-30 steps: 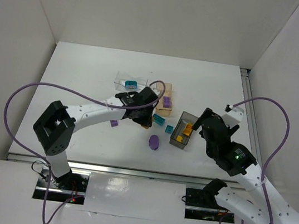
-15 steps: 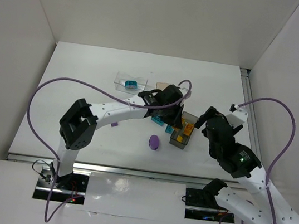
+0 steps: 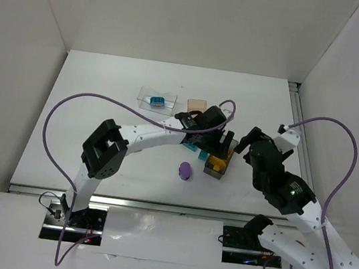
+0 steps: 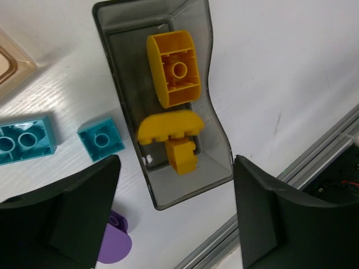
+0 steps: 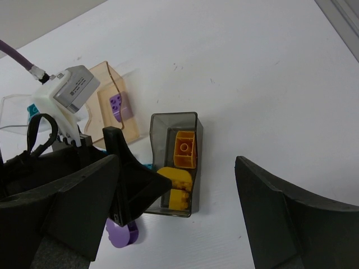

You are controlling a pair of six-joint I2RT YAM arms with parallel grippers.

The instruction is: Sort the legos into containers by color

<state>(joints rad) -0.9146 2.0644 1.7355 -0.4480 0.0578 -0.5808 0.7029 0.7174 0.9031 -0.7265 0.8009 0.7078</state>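
The dark grey container holds three orange-yellow legos. My left gripper hovers open right above its near end, with nothing between the fingers. Two teal legos lie on the table just left of that container, and the purple oval piece lies nearer the arms. My right gripper hangs open and empty to the right of the grey container. The orange-tan container holds a purple lego.
The colourless clear container with a teal lego stands at the back left. The orange-tan container is partly hidden behind my left arm. A metal rail runs along the table's near edge.
My left arm has swung right from beside the orange-tan container to above the grey one, and its jaws have opened. More orange-yellow shows in the grey container's near end. The right arm hardly moved.
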